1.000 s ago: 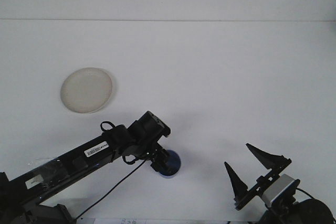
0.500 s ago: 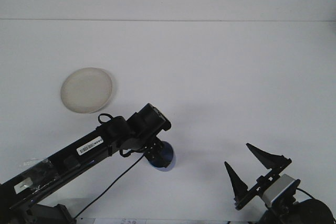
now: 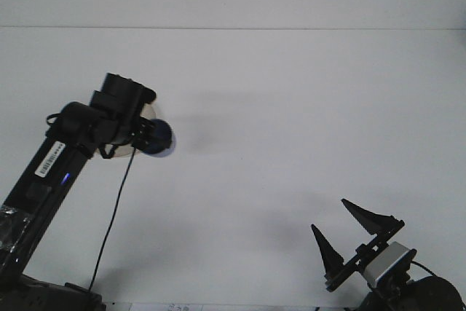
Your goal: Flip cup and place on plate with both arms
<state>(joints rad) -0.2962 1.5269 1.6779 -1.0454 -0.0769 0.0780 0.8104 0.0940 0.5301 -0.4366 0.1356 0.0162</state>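
You're looking at a white desk [image 3: 291,107]. Your black left arm's jaws [image 3: 149,138] pinch the small dark blue cup [image 3: 160,139], holding it at the right edge of the round off-white plate [image 3: 148,112], mostly hidden behind them. Your right jaws [image 3: 348,231] stand spread, empty, well apart from the cup.

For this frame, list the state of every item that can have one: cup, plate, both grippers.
blue cup: held at the left gripper's tip, above the plate's right edge; not visibly resting on it.
plate: flat on the table, mostly hidden behind the left arm.
left gripper: shut on the blue cup.
right gripper: open, fingers spread, holding nothing, at the lower right.
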